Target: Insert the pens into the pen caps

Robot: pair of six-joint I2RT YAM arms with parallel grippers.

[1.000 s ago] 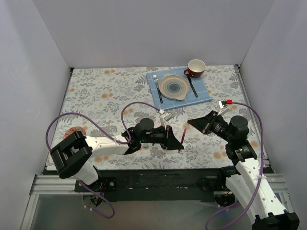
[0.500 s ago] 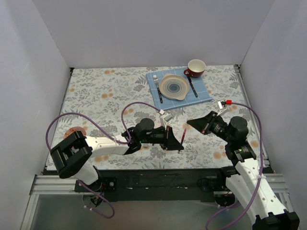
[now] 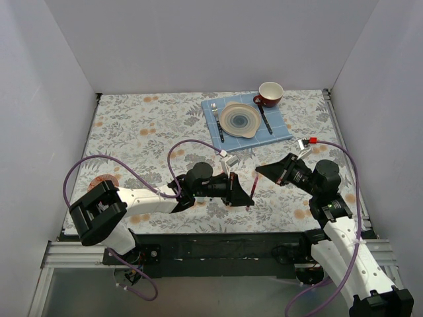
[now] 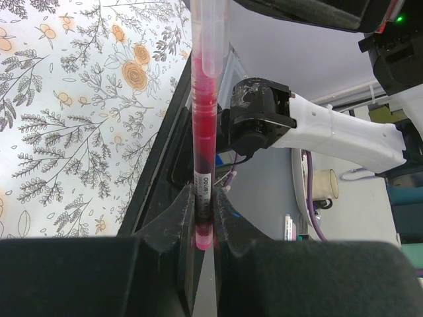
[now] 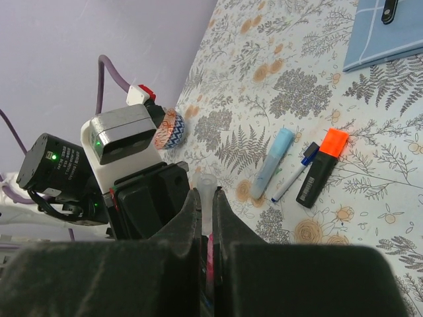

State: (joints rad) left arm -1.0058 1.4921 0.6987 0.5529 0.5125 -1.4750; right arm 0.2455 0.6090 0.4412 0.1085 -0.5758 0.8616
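1. Near the front edge of the table (image 3: pixel 132 132), about midway along it and raised off the cloth: red pen (image 4: pixel 203 165). It is slim, with a red barrel and a printed label at the lower end. It stands roughly upright and is clamped by its tail, so the free end is left bare to meet a cap.
2. Left gripper (image 4: pixel 205 218): jaws narrowed hard onto the pen's lower end. The low grip appears meant to keep the pen rigid and aimed at the other arm.
3. Clear cap (image 4: pixel 211 39): it sits at the pen's upper end, touching it. How far it is seated I cannot tell.
4. Right gripper (image 5: pixel 206 198): fingers pinched together on the clear cap, directly facing the left gripper. I judge the two arms to be lined up nose to nose so that pen and cap share one axis for the push.
5. Lying flat on the table, just short of the blue mat's near corner, side by side: light-blue marker (image 5: pixel 272 162), thin white pen with blue end (image 5: pixel 294 175) and black marker with orange end (image 5: pixel 320 168). All three are untouched, probably waiting their turn. Whether they are capped I cannot tell.
6. Far right corner of the table: blue mat (image 3: pixel 281 125) bearing a plate (image 3: pixel 240 120), fork (image 3: pixel 217 122) and knife (image 3: pixel 264 119), with a red cup (image 3: pixel 269 94) just beyond it. These are well apart from the work and take no part in it.
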